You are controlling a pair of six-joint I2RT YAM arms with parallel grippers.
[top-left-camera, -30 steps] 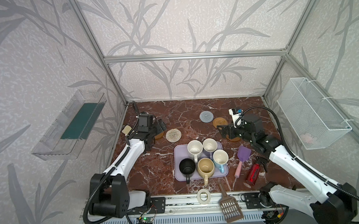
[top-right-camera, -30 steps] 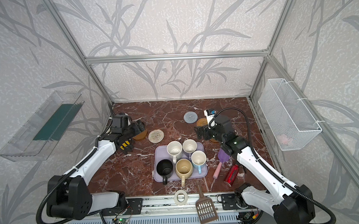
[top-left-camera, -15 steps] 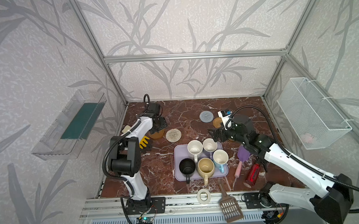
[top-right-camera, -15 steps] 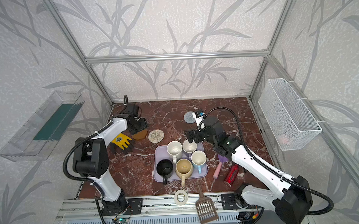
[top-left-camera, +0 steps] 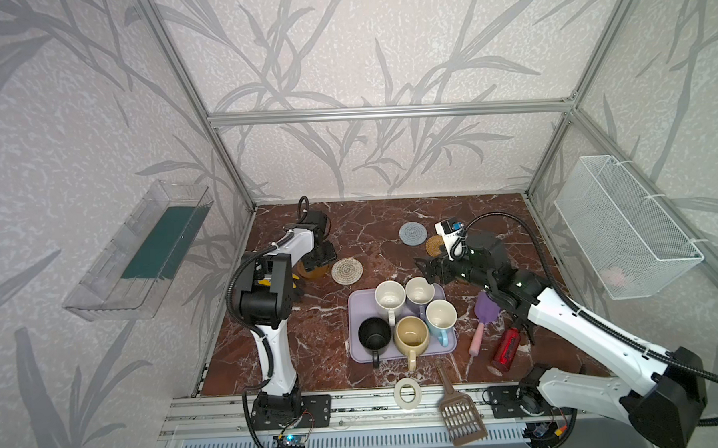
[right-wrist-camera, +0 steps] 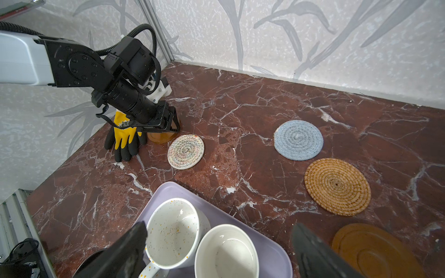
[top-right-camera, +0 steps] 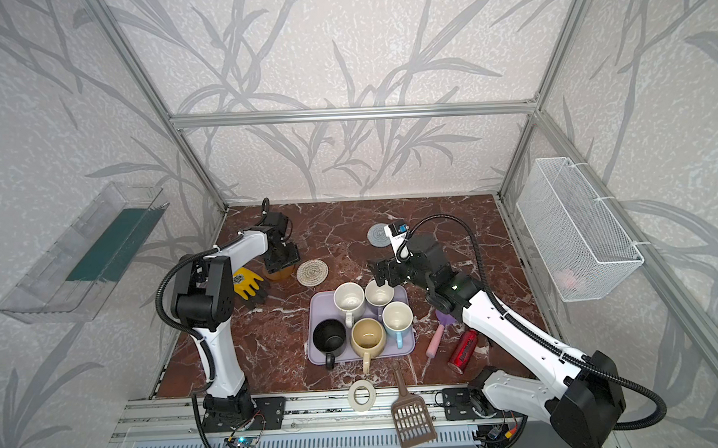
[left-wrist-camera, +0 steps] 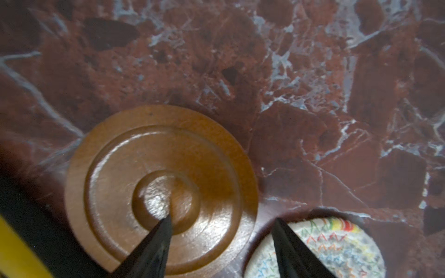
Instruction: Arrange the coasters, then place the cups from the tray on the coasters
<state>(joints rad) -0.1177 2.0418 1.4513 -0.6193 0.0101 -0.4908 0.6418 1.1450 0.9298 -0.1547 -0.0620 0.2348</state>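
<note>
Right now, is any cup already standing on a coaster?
No: all five cups stand on the tray, and no coaster carries a cup.

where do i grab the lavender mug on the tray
The rim wall on its far right side, from above, one finger inside, one outside. The lavender mug stands upright, mouth open; the speckled mug and blue mug crowd its left and front.

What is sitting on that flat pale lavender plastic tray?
Five upright handled mugs: white speckled mug, lavender mug, black mug, cream-yellow mug, light blue mug. They hide the tray floor beneath them; the black one's inside is too dark to judge.
</note>
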